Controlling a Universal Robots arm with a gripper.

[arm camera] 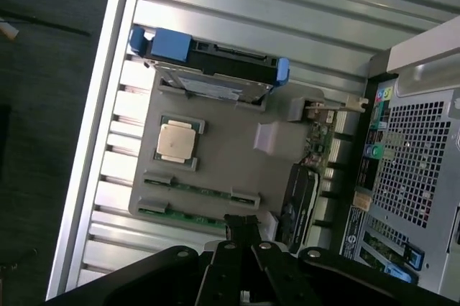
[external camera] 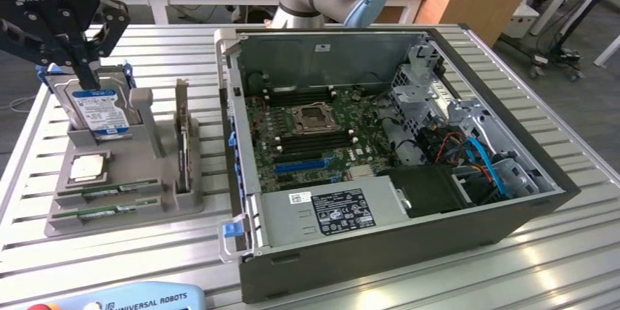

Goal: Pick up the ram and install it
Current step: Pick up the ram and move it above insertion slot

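Two ram sticks lie side by side in slots at the front of a grey holder [external camera: 58,226]: one ram [external camera: 104,192] behind the other ram [external camera: 102,213]. In the wrist view they appear as thin green strips, the ram [arm camera: 198,191] and its twin [arm camera: 176,214]. My black gripper [external camera: 89,81] hangs high over the holder's front half, in front of the upright hard drive [external camera: 100,110], well clear of both sticks. Its fingers [arm camera: 243,225] are pressed together, shut on nothing.
The holder also carries a square silver processor [external camera: 87,167] and an upright card [external camera: 182,132]. The open computer case [external camera: 542,212] with its green motherboard [external camera: 310,132] fills the slatted table's [external camera: 542,266] middle. A teach pendant [external camera: 126,299] lies at the front edge.
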